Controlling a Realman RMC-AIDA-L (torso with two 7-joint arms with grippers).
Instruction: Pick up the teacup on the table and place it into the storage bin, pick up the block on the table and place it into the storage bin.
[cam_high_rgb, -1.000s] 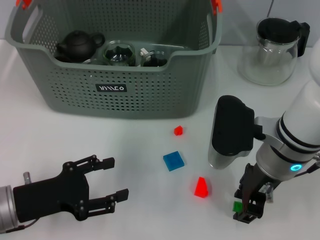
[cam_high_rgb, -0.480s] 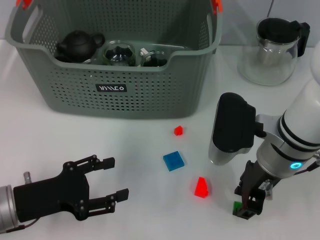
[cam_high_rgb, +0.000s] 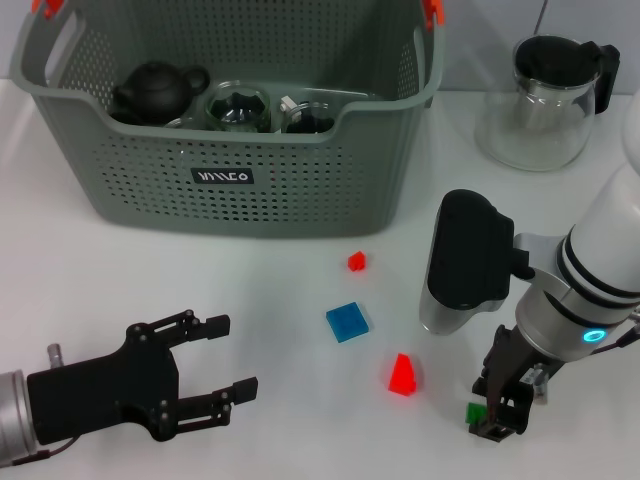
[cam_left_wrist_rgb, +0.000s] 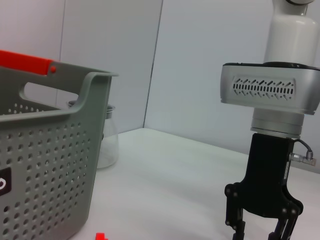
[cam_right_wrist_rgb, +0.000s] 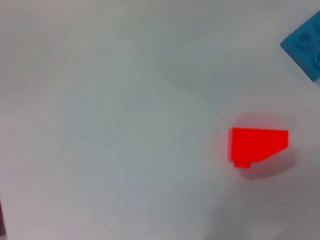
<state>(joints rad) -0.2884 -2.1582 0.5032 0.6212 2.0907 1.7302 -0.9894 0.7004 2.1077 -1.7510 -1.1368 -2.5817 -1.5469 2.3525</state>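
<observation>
Green block (cam_high_rgb: 475, 411) sits between my right gripper's (cam_high_rgb: 497, 415) fingers, which are still closing on it low at the table so I can lift it binward (cam_high_rgb: 300, 215). Left gripper (cam_high_rgb: 205, 385) idles, fingers spread.

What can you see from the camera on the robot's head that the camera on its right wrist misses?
Of the two, only the head view shows the storage bin holding a black teapot, the glass pitcher, the small green block at the right gripper, the left gripper. The right wrist view adds nothing of its own. Both show the red wedge block and blue block.
</observation>
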